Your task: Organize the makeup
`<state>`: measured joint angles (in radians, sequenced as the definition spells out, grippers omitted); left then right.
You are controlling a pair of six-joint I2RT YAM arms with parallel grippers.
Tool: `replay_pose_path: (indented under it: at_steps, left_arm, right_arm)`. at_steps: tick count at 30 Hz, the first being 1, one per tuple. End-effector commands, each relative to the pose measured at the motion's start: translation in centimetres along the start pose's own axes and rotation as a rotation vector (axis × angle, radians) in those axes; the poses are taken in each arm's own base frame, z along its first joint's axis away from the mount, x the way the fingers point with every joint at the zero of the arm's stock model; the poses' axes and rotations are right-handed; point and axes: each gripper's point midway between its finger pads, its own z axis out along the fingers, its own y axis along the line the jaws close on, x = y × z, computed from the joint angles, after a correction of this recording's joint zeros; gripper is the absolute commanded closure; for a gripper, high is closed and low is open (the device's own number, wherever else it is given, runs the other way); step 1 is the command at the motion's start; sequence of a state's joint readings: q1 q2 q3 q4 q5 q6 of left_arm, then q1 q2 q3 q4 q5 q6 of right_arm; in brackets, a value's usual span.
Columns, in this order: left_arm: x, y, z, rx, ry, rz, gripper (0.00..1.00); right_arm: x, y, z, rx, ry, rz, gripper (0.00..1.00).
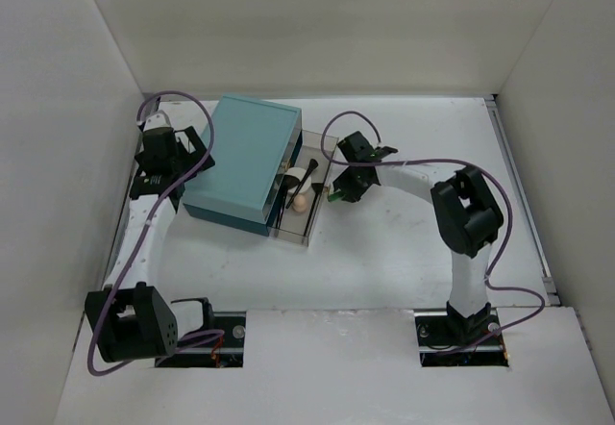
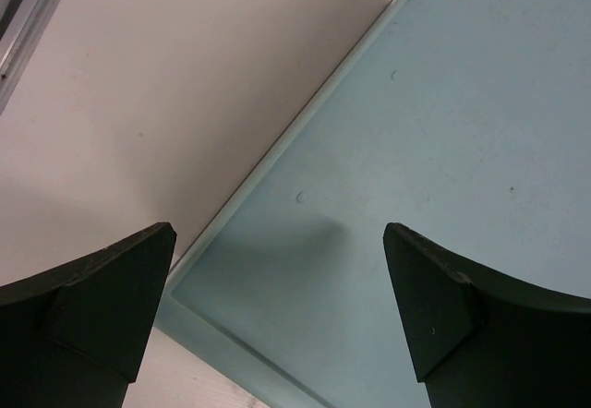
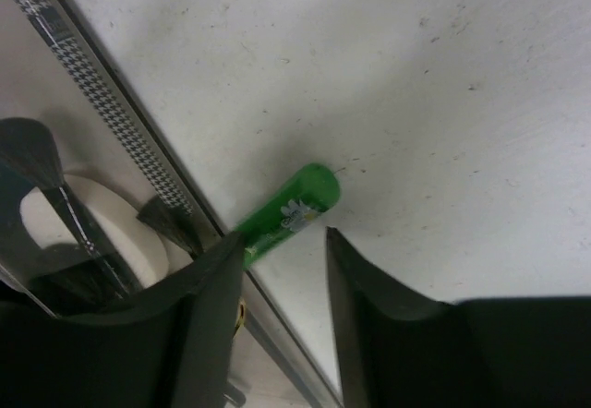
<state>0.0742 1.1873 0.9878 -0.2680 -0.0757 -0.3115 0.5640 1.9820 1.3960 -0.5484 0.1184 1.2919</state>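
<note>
In the top view, at the left of the frame, the left arm's tool (image 2: 279,242) was held beside the left edge of the large teal rectangular box (image 1: 245,156). In the left wrist view its two black fingers (image 2: 102,297) were spread wide apart with nothing between them, the pale teal face of the box filling the right side of the frame and the white surface (image 1: 404,252) showing at the upper left.

Just right of the box, and touching it, a clear rectangular plastic tray (image 1: 291,237) was seen near the middle of the top view. A black-handled makeup brush (image 3: 166,222), a round white puff (image 3: 102,233) and a small peach sponge (image 1: 302,204) were held in it. In the right wrist view a strip of black-and-white houndstooth pattern (image 3: 102,94) ran along the tray's rim, from the upper left of the frame down toward the centre.

Right of the tray, the right arm's tool (image 3: 284,240) was lowered over the surface. A small green tube printed with a white daisy (image 3: 294,207) lay flat on the surface just beside the tray's outer wall, at the tips of the tool. The fingers were parted by a narrow gap and were not clamped on the tube; whether the finger on the left of the frame touched it could not be told.
</note>
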Motion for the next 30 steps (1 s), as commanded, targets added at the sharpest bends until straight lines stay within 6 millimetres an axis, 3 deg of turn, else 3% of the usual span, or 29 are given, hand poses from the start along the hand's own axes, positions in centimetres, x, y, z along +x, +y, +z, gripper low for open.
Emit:
replay_pose_path:
  at_steps: [1,6,10,14,17,20,22,30]
  left_arm:
    - [-2.1,-0.6,0.0,0.026,-0.054,0.006,0.00]
    - [-1.7,-0.7,0.2,0.038,-0.039,0.023,0.00]
    - [-1.5,-0.7,0.7,0.044,-0.028,0.029,0.00]
    - [-1.1,-0.7,1.3,0.050,-0.009,0.031,0.00]
    - [-0.8,-0.9,2.0,0.065,0.004,0.035,0.00]
    - [-0.1,-1.0,2.5,0.076,0.024,0.037,0.01]
    - [0.2,-1.1,2.8,0.085,0.027,0.040,0.05]
    - [0.7,-1.5,3.2,0.139,0.025,0.033,0.34]
  right_arm:
    - [0.2,0.0,0.5,0.018,-0.002,0.018,0.61]
    - [-0.2,-0.3,0.6,0.027,-0.019,0.023,0.79]
    - [-1.8,-0.4,-1.1,0.009,-0.091,0.020,0.92]
    - [-3.4,1.1,-4.9,-0.081,-0.158,-0.022,0.97]
    - [-5.1,3.2,-9.0,-0.174,-0.242,-0.071,0.97]
    - [-4.3,6.4,-12.4,-0.298,-0.265,-0.147,0.95]
    - [-3.0,8.4,-13.3,-0.367,-0.252,-0.201,0.95]
    - [5.4,13.2,-10.5,-0.448,-0.069,-0.402,0.88]
